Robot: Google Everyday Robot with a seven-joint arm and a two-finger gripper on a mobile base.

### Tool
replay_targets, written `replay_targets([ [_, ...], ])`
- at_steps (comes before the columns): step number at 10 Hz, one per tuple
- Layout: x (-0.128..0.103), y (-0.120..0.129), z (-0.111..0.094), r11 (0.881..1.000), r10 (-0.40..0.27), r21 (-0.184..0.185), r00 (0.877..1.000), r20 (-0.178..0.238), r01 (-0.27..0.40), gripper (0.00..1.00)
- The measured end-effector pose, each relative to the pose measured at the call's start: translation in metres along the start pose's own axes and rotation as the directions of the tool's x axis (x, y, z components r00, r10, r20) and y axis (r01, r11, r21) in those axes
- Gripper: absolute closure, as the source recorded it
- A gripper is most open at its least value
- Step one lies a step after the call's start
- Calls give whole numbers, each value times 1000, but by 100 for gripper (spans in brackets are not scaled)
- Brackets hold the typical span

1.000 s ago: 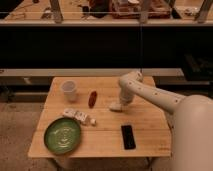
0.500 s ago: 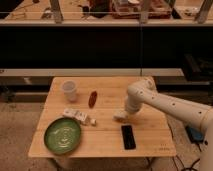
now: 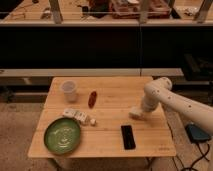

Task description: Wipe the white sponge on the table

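From where I stand, the robot's white arm (image 3: 172, 99) reaches in from the right side of the room and bends down over the light wooden tabletop (image 3: 102, 146). Its gripper (image 3: 140, 111) points downward right of the middle of the tabletop. The fingers look closed on the white sponge (image 3: 135, 114), a small pale block that pokes out at the tip towards the left and hangs just above the wood. Just in front of the sponge, nearer the front edge, a black phone (image 3: 128, 137) lies flat with its long side running front to back, apart from the sponge. At the front left corner sits a round green plate (image 3: 62, 135). Just behind it and a little to the right is a cluster of small white packets (image 3: 78, 116). Further back on the left stands a pale cup (image 3: 69, 91), upright, and beside it to the right lies a small reddish-brown oblong thing (image 3: 92, 99), well apart from the gripper. Behind the tabletop runs a long dark bench (image 3: 100, 73). A dark bluish object (image 3: 198, 134) lies on the floor at the right.
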Motion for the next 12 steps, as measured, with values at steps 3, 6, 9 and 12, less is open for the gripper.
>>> replay_targets([
  [3, 26, -34, 6, 996, 86, -10, 995, -58, -86, 97],
  [6, 24, -87, 14, 991, 135, -9, 987, -84, -136, 97],
  [9, 10, -125, 21, 987, 157, -25, 984, -89, -160, 97],
  [12, -39, -138, 43, 991, 112, -63, 991, -74, -117, 97],
])
